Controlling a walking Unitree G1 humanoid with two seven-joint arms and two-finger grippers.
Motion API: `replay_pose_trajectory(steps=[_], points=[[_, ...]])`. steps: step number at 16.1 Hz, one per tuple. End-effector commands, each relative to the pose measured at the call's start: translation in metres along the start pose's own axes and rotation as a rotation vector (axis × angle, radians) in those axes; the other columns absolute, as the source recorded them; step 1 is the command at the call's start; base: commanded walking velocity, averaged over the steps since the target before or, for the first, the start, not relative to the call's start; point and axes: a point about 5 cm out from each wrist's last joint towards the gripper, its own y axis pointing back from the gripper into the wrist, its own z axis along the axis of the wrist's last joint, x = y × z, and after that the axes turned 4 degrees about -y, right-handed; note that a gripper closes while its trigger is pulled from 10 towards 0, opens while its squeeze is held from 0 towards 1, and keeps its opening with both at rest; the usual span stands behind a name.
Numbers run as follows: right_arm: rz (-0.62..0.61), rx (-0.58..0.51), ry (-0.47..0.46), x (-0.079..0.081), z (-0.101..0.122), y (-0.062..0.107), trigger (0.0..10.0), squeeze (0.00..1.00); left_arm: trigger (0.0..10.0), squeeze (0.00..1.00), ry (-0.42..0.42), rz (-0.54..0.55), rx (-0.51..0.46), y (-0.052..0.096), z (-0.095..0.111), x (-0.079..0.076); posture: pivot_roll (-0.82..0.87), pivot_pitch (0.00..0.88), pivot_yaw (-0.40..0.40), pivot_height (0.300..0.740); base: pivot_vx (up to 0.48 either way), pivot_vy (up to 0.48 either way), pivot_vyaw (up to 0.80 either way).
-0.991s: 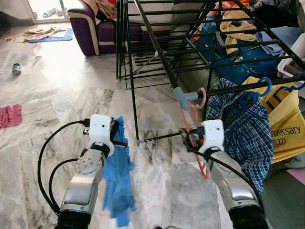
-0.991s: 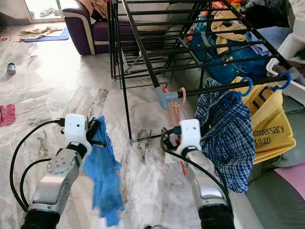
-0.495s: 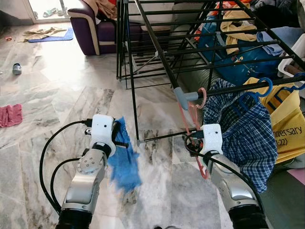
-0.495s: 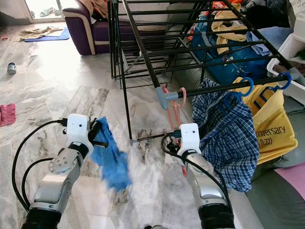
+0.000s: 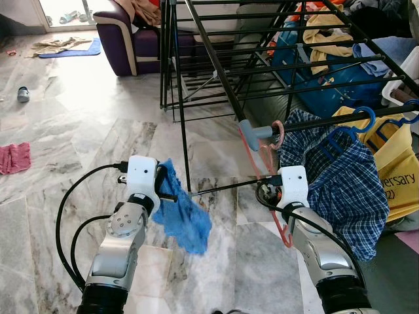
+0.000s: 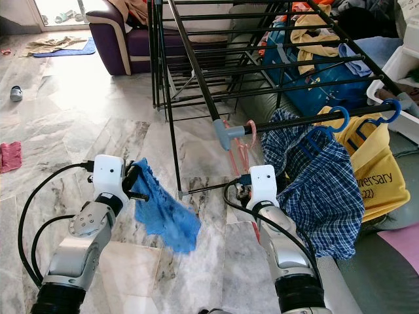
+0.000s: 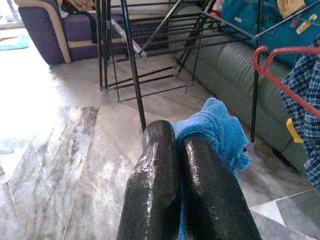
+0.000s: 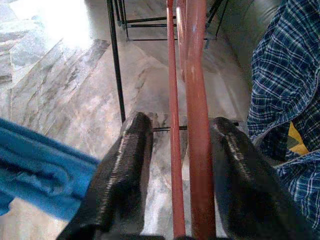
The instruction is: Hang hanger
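You have one black drying rack [image 5: 216,59], one red hanger [image 5: 265,170] hooked at its grey corner, two blue hangers [image 5: 357,124], one checked shirt [image 5: 340,176], one yellow shirt [image 5: 396,170], one blue cloth [image 5: 183,212], one pink rag [image 5: 13,158] on the floor, one purple sofa [image 5: 127,33], and two grippers: left gripper [image 5: 171,194], right gripper [image 5: 267,186]

Red hanger [image 5: 267,171]: thin plastic, hook over black rack rail [image 5: 340,118], body hanging down beside checked shirt [image 5: 340,186].
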Motion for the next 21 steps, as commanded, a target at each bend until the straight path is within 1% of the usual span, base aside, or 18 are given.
replay_pose_trajectory(steps=[1,9,16,18,20,21], points=[[-0.021,-0.002,0.009,-0.004,0.001,-0.001,0.0,0.00,10.0,0.00,-0.008,0.000,-0.010,-0.002,0.005,-0.001,0.03,0.089,-0.088,0.740,0.000,0.000,0.00],[-0.034,0.003,0.012,-0.006,0.001,-0.002,0.0,0.00,10.0,0.00,-0.001,0.004,-0.026,-0.005,0.008,-0.002,0.03,0.082,-0.088,0.740,0.000,0.000,0.00],[-0.040,-0.008,0.021,-0.008,0.001,0.000,0.0,0.00,10.0,0.00,0.011,0.004,-0.023,-0.004,0.007,-0.005,0.03,0.085,-0.092,0.740,0.000,0.000,0.00],[-0.061,-0.098,0.040,-0.010,0.015,0.003,0.0,0.00,10.0,0.00,0.014,0.002,-0.024,-0.003,0.007,-0.006,0.03,0.087,-0.091,0.740,0.000,0.000,0.00],[-0.077,-0.189,0.049,-0.016,0.025,0.011,0.0,0.00,10.0,0.00,0.015,0.001,-0.026,-0.002,0.006,-0.007,0.03,0.090,-0.090,0.740,0.000,0.000,0.00],[-0.089,-0.229,0.033,-0.021,0.029,0.017,0.0,0.00,10.0,0.00,0.021,-0.006,-0.021,-0.002,0.005,-0.007,0.02,0.093,-0.089,0.740,0.000,0.000,0.00]])
